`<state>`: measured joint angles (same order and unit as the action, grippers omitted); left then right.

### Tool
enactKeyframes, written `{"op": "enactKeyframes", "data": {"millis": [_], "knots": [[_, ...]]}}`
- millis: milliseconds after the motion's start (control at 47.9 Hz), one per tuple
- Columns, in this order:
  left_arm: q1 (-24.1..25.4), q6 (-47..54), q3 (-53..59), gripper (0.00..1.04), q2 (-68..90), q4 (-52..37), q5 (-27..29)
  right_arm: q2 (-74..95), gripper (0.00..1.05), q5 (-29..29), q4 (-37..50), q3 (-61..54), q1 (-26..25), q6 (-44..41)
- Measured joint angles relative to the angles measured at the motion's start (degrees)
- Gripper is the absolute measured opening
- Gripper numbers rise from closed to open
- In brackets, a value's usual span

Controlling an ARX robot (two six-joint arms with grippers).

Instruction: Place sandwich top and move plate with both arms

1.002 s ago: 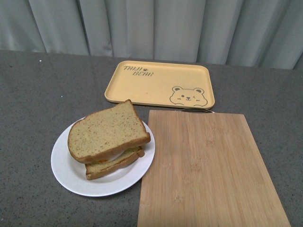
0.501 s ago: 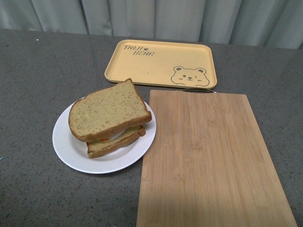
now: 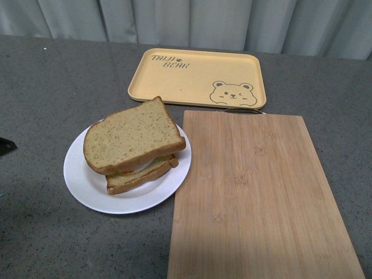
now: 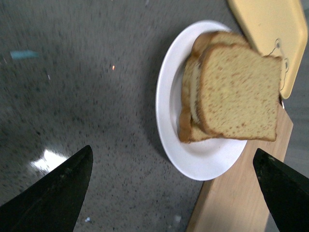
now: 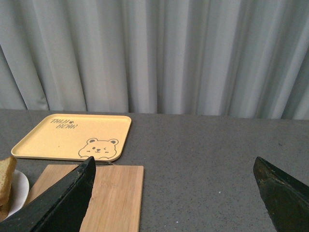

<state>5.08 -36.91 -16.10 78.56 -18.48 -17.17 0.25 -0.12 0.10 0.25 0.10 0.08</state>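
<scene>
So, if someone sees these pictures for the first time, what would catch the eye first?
Most likely the sandwich: the sandwich top lies a little askew on the lower slice, on the white plate at the left of the grey table. Next comes the big wooden board right beside the plate, and then the yellow tray with a bear drawing behind both.

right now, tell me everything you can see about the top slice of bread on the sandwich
The sandwich top is a roughly square slice of brownish-green speckled bread with a darker brown crust and one domed edge. It lies face up on a lower slice, with pale filling showing between them. It sits skewed, so the lower slice sticks out on the near side. The stack rests on the white plate. Nothing else touches it.
</scene>
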Motion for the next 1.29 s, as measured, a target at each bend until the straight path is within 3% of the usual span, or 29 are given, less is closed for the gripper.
{"op": "enactKeyframes", "data": {"millis": [418,731,898,1107,1295], "knots": [[-0.6,-2.2,-10.6,0.98,22.9,-0.3,-5.6,0.0,0.95,0.0,0.0,0.0,0.0,0.0],[-1.9,-2.2,-16.4,0.96,30.1,4.5,-5.2,0.0,0.95,0.0,0.0,0.0,0.0,0.0],[-2.2,-3.9,-18.1,0.71,32.5,4.1,-6.1,0.0,0.95,0.0,0.0,0.0,0.0,0.0],[-4.8,-6.6,-23.1,0.28,36.8,3.1,-8.6,0.0,0.95,0.0,0.0,0.0,0.0,0.0],[-4.9,-7.4,-24.2,0.06,38.0,1.6,-13.6,0.0,0.95,0.0,0.0,0.0,0.0,0.0]]}}
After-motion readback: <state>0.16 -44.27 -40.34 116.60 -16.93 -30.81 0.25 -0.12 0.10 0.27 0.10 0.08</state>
